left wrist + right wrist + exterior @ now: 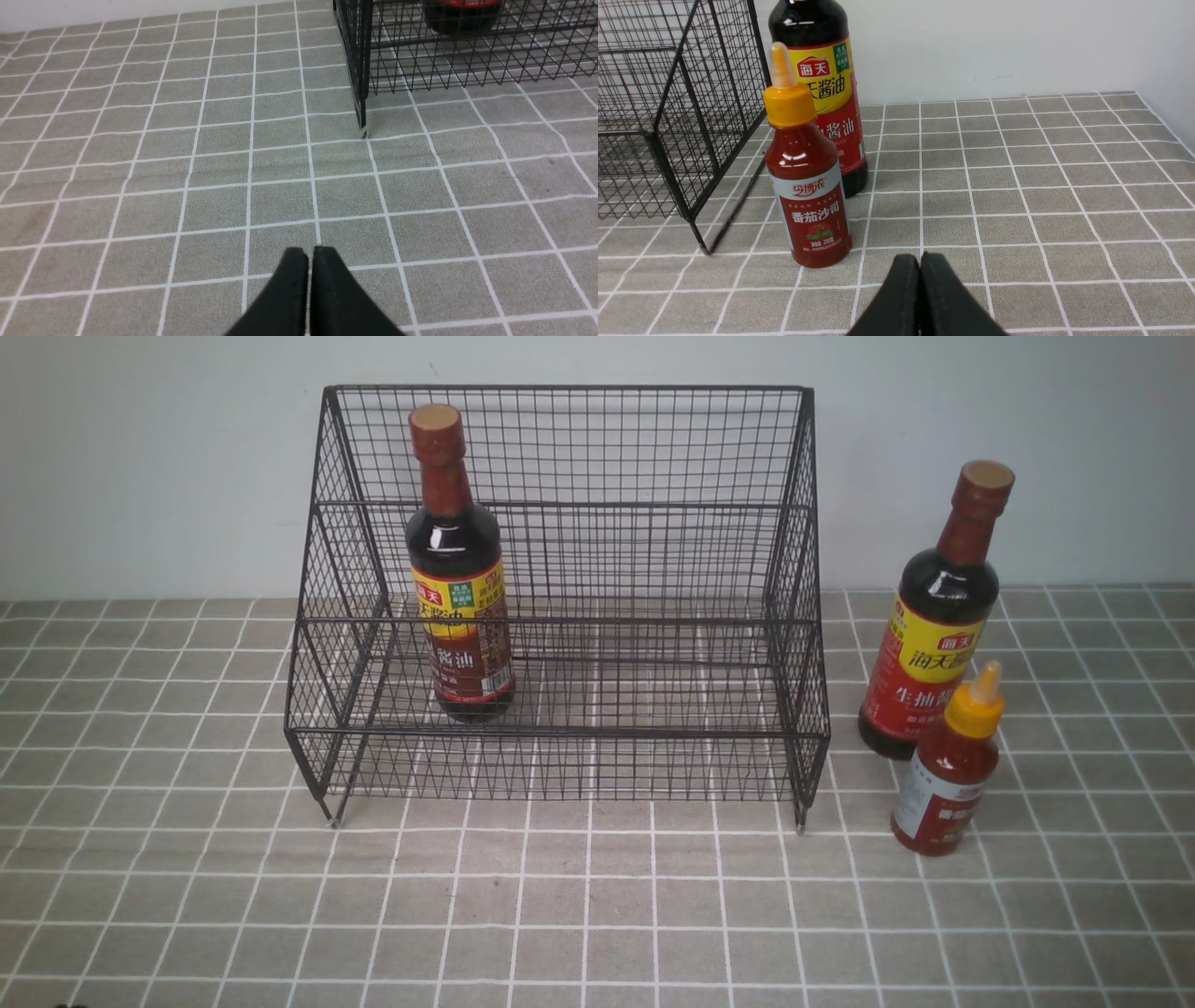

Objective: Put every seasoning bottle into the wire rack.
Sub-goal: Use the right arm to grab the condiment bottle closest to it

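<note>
One 番茄沙司 bottle [809, 186] beside 海天 soy bottle [825, 88]

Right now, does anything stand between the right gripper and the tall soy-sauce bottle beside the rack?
Yes, partly: the red sauce bottle stands in front of the soy-sauce bottle, nearer the right gripper.
</note>
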